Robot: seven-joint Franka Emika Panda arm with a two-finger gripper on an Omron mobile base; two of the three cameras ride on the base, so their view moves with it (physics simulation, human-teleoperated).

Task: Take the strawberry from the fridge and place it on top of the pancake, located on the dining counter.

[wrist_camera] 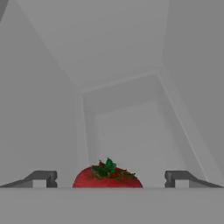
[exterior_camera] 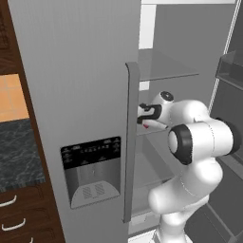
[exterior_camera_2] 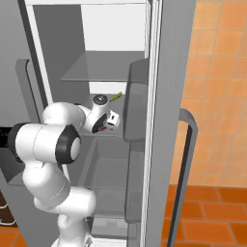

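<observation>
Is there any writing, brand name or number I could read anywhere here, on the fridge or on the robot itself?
Nothing here can be read.
Water dispenser panel on the fridge door: rows of small pale marks, too small and blurred to read.
Robot arm: plain white and dark, no lettering visible.
Strawberry between the fingers of the tool: no label.

arm reaches into the open fridge, past its left door, at the middle glass shelf. strawberry lies between the two fingertips of the hand, touching neither. another glass shelf above. door bins to the right. drawers left of the fridge.
</observation>
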